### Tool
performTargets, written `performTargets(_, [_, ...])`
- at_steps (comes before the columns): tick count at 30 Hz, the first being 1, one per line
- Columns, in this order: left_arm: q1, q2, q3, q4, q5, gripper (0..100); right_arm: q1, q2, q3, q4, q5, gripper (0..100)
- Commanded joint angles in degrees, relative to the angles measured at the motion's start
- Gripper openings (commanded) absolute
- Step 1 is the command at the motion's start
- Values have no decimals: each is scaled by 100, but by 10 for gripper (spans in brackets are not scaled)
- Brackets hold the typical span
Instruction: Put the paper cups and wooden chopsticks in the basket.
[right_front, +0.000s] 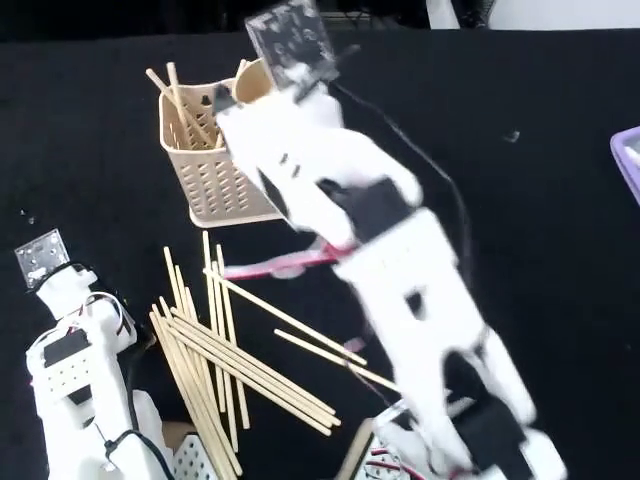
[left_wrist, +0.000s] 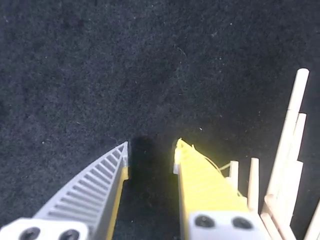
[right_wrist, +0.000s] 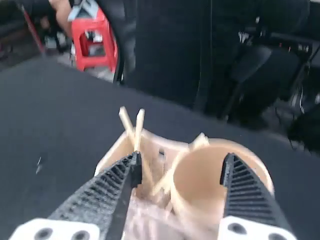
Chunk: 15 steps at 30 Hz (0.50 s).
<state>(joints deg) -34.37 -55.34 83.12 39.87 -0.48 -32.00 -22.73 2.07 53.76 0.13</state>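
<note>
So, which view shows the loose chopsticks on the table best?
The high view: the whole pile of loose chopsticks lies spread out there. The left wrist view catches some ends; the right wrist view faces the basket.

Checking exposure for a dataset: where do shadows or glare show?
High view: the right arm over the basket glares white against the black cloth. Left wrist view: a dark shadow lies between the left pincer tips. Right wrist view: no glare on the paper cup.
</note>
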Motion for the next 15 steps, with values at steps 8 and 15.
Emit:
performTargets(8, [215, -97, -1490, 2127, 88, 160, 2119, -2079, 2642, 809, -26, 261])
performTargets(15, [1121, -70, -2545, 3991, 97, 161, 2787, -3486, 5279, 264, -62, 261])
